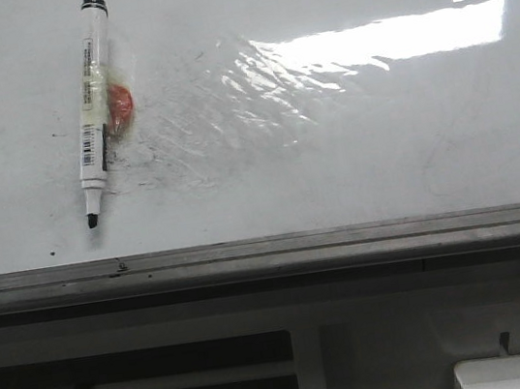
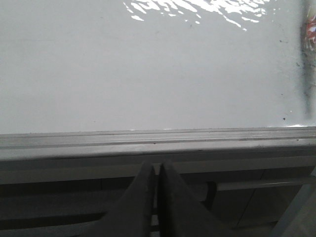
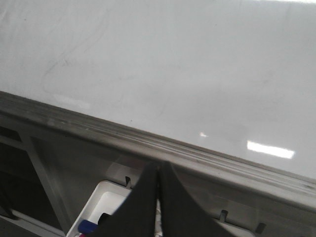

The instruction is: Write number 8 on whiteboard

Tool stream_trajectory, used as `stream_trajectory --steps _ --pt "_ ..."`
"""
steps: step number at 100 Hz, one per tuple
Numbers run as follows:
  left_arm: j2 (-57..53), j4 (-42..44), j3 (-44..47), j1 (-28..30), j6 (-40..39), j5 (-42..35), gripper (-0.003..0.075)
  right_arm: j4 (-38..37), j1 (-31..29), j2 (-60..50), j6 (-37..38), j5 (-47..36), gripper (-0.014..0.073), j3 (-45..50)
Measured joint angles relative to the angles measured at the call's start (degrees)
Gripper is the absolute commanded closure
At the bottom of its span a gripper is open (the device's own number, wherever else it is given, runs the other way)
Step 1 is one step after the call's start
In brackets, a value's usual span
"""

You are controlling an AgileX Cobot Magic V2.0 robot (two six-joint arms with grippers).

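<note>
Whiteboard blank, no 8 drawn yet. Marker stuck near top left corner, cap off. Left fingers clenched, empty, below near edge. Right fingers same. Risk: shiny marker slips, or line wobbles.

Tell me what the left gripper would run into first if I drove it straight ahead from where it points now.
Probably the whiteboard's grey edge rail: the left gripper, jaws shut, points right at it, with the whiteboard surface just beyond. Depth is unclear, so it might clear the rail and meet the board instead.
</note>
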Motion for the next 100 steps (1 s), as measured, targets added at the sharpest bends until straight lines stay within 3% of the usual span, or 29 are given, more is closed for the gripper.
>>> stream_trajectory --steps 100 --pt "0.0 1.39 0.0 0.0 0.0 0.0 0.0741 0.0 0.0 0.0 -0.12 -0.35 0.0646 0.0"
